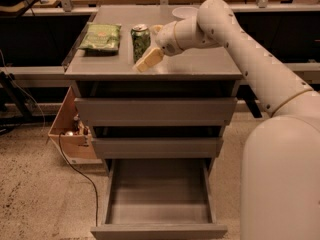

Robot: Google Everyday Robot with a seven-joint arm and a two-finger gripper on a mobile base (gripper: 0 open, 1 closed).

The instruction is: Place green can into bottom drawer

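One green can (140, 41) standing on cabinet (200, 69), one gripper (149, 51) hovering spread wide just right, one bottom drawer (159, 231) lying open.

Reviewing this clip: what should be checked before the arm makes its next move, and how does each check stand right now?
1. Small green drink can upright on the grey cabinet top: ok.
2. Deep grey bottom drawer pulled open to receive the can: ok.
3. Pincer down at the can, close against its side: ok.
4. Pincer's hold on the can: not ok.
5. Flat green snack bag apart from the can, on the side away from the pincer: ok.
6. Can already in the bottom drawer: not ok; it stands on the top.
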